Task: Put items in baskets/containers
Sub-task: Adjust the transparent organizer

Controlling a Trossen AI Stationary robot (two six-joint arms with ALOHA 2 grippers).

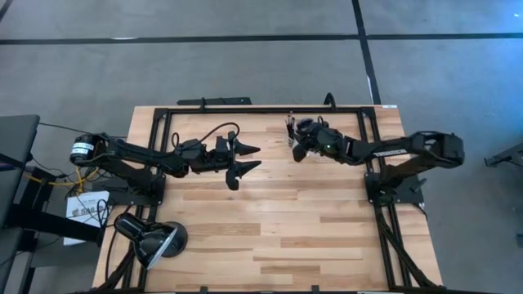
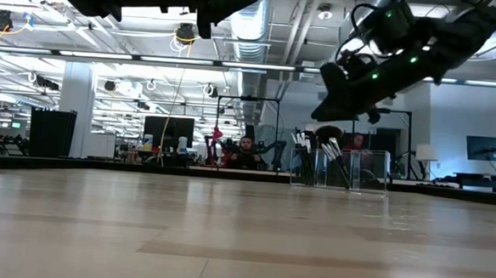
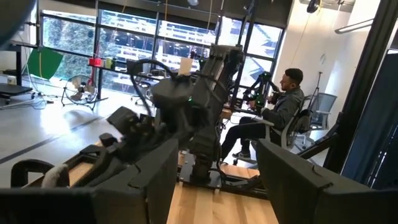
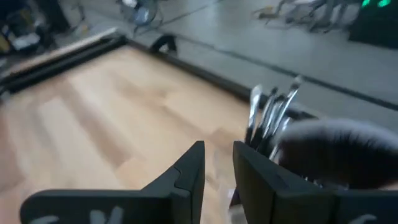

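A small clear holder [image 1: 288,129] stands near the table's far edge, right of centre. Several thin dark brushes [image 2: 316,147] stand in it, bristle tips up, together with a larger brush with a fluffy black head [image 4: 336,152]. My right gripper [image 4: 217,168] hovers just above and beside the holder [image 2: 340,169]. It is open by a narrow gap, with nothing between its fingers. My left gripper [image 1: 245,159] hangs open and empty over the table's middle, well above the wood.
A black dome-shaped lamp [image 1: 151,237] stands at the near left corner. A black frame rail [image 1: 270,109] runs along the far edge behind the holder. Bare wood [image 1: 278,220] lies between the arms and toward the near edge. A seated person [image 3: 283,106] shows beyond the table.
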